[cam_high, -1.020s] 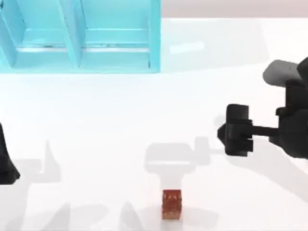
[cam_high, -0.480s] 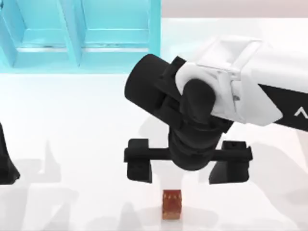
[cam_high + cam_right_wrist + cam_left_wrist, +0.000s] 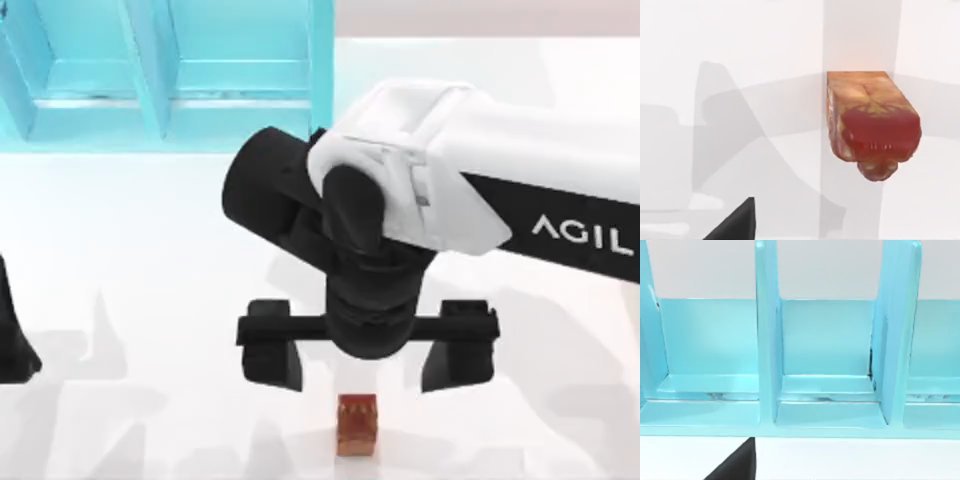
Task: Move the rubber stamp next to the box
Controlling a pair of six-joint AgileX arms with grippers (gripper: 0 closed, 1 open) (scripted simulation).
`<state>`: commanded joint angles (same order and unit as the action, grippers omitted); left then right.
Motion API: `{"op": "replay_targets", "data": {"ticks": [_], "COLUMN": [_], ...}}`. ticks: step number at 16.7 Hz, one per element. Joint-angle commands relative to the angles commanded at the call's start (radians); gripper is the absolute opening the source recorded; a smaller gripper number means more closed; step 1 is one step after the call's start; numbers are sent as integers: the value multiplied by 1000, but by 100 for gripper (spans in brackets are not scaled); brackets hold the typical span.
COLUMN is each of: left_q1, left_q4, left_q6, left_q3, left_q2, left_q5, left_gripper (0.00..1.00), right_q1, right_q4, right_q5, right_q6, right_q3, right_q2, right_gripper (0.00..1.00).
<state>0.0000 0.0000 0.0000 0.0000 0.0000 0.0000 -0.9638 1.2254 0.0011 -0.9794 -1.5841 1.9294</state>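
The rubber stamp (image 3: 357, 425), a small reddish-brown block with orange mottling, stands on the white table near the front edge, and it appears large in the right wrist view (image 3: 872, 125). My right gripper (image 3: 366, 374) hangs just behind the stamp, open wide, with one black finger (image 3: 275, 358) to the stamp's left and the other to its right. Nothing is between the fingers. The box (image 3: 170, 75), a light blue case with upright dividers, stands at the back left and is seen close up in the left wrist view (image 3: 825, 390). My left arm (image 3: 14, 340) is parked at the left edge.
The white right arm (image 3: 500, 180) reaches in from the right and covers the middle of the table. Bare white table (image 3: 150, 300) lies between the box and the stamp.
The right arm has swung in from the right edge to above and just behind the stamp, turning its open fingers to straddle it, then drifted slightly left. The stamp has not moved.
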Motion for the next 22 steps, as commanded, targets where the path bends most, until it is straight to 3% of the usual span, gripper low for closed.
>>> {"op": "replay_targets", "data": {"ticks": [4, 11, 16, 22], "left_q1": [0, 0, 0, 0], "left_q4": [0, 0, 0, 0], "left_q6": [0, 0, 0, 0], "left_q3": [0, 0, 0, 0], "left_q2": [0, 0, 0, 0], "left_q5": [0, 0, 0, 0], "left_gripper": [100, 100, 100, 100], "right_q1": [3, -1, -3, -3], "right_q4": [-42, -339, -367, -367], "right_q5": [0, 1, 1, 1], "right_q6": [3, -3, -4, -4], "right_q3": [36, 234, 258, 258], "right_q2": [10, 97, 109, 109], "right_gripper": [100, 100, 100, 55]}}
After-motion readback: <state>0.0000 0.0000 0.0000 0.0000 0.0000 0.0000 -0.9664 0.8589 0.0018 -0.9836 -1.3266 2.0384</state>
